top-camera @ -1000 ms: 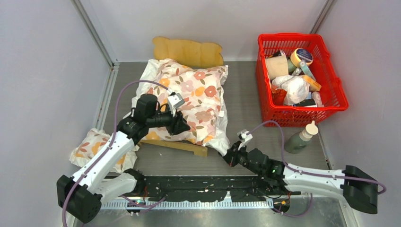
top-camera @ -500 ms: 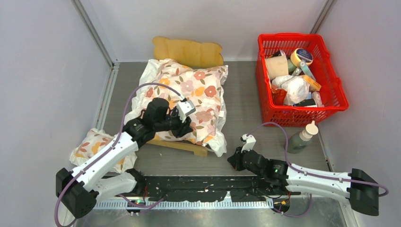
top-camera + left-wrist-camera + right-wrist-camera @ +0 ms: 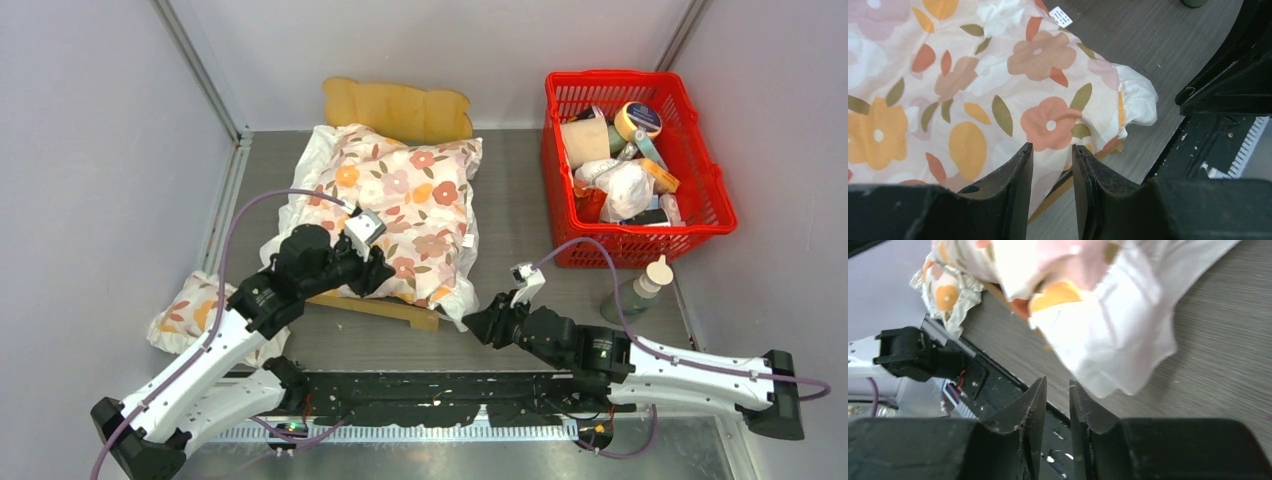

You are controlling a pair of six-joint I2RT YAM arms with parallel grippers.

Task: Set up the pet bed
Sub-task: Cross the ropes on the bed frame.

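The pet bed shows only its scalloped wooden headboard point(image 3: 397, 108) and a strip of its front rail point(image 3: 385, 309). A white floral cushion point(image 3: 400, 205) lies over the rest of it. My left gripper point(image 3: 385, 272) hovers over the cushion's near edge. Its jaws stand open, and through the gap point(image 3: 1052, 150) I see the fabric point(image 3: 973, 85), nothing pinched. My right gripper point(image 3: 470, 325) hovers above the table by the cushion's white corner point(image 3: 1118, 340). Its fingers point(image 3: 1058, 382) are slightly parted and hold nothing; the corner lies just past the tips.
A red basket point(image 3: 640, 243) full of items stands at the back right. A green bottle with a white cap point(image 3: 632, 293) is in front of it. A small floral pillow point(image 3: 190, 308) lies at the near left. Walls close in on both sides.
My right gripper's jaws have parted from shut and it rose near the cushion's white corner. My left gripper barely moved over the cushion's near edge.
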